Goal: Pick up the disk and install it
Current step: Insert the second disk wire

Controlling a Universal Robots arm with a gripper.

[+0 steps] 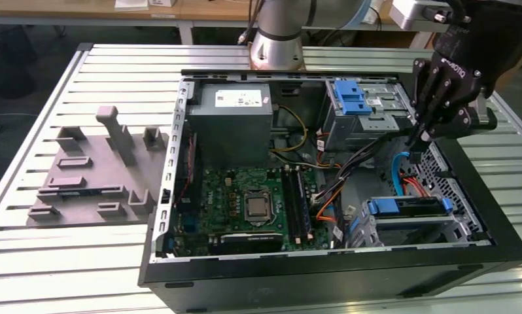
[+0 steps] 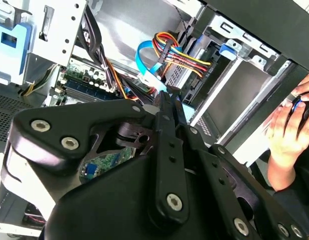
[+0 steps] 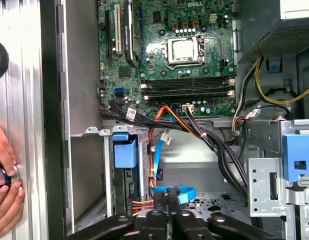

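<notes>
— On the slatted table (image 1: pixel 34 261) lies the open computer case (image 1: pixel 331 278), side panel off. What's inside?

— Biggest first: the green motherboard, then the grey power supply (image 1: pixel 235 121), then the metal drive cage (image 1: pixel 457 229) at the end towards the exterior view's right.

— And the disk?

— The disk (image 1: pixel 409 207) sits in that cage, its blue frame showing at the end and a silver strip along the top. It looks slid in, though I can't tell whether it is fully home or cabled.

— The gripper?

— The gripper (image 1: pixel 415 140) hangs above the cage, just beside the blue data cable (image 3: pixel 177 194), apart from the disk. Its jaws are drawn together with nothing between them.

— How would that disk handle?

— I'd judge it stiff and fairly heavy for its size, with smooth metal faces that could slip. It won't like knocks or a squeeze on the label face. The two long edges, across the blue frame, look like the safest hold.

— Anything else?

— A person's hand (image 3: pixel 4 172) rests outside the case wall.
</notes>
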